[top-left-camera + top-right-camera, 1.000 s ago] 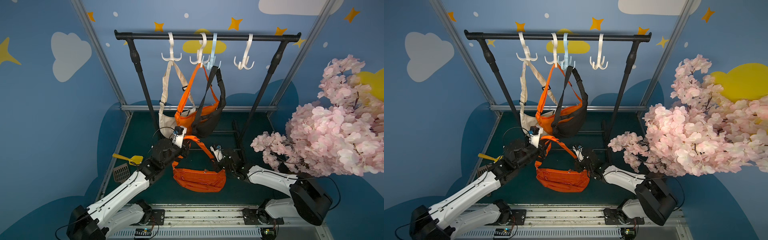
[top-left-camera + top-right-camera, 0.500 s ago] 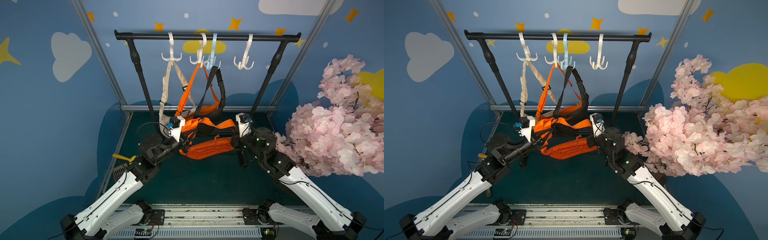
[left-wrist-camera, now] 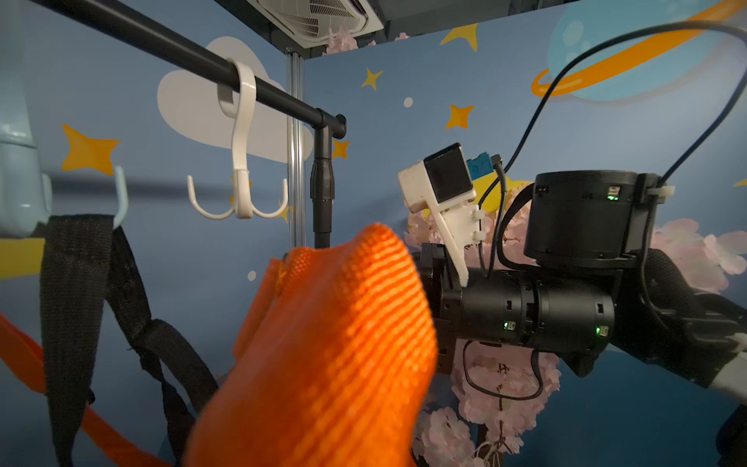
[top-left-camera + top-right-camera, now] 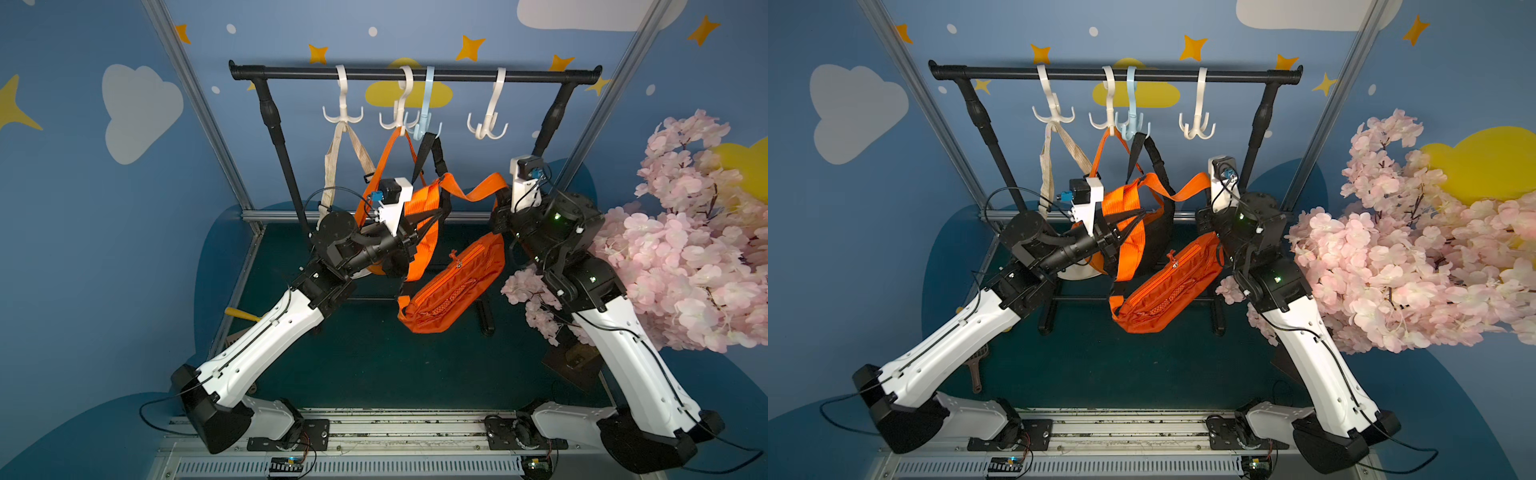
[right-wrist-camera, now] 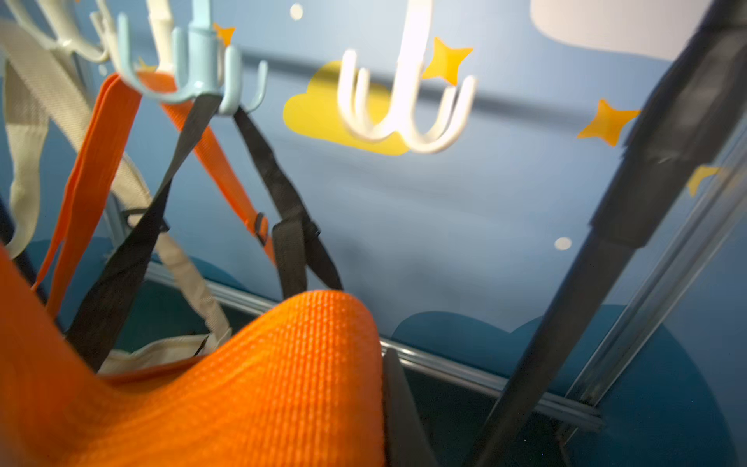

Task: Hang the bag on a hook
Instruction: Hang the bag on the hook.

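An orange bag (image 4: 453, 286) (image 4: 1167, 295) hangs tilted in the air in front of the rack, off the floor. Its orange strap (image 4: 473, 189) (image 4: 1183, 189) runs between my two grippers. My left gripper (image 4: 411, 243) (image 4: 1113, 243) is shut on the strap's left part, and my right gripper (image 4: 498, 208) (image 4: 1204, 216) is shut on its right end. A bare white hook (image 4: 486, 124) (image 4: 1197, 124) hangs on the rail above and between them. In the wrist views the strap (image 3: 331, 343) (image 5: 262, 384) covers the jaws, and the white hook (image 3: 238, 202) (image 5: 404, 117) shows above it.
On the black rail (image 4: 415, 75) three other hooks carry a beige bag's strap (image 4: 336, 166), an orange bag's strap (image 4: 386, 158) and a black bag's strap (image 4: 424, 158). A pink blossom tree (image 4: 685, 232) crowds my right arm. The rack's right post (image 4: 552, 120) stands just behind my right wrist.
Both arms have risen from the floor with the strap, lifting the orange bag off the ground and up toward the rail. The bag now hangs tilted, its right end higher.
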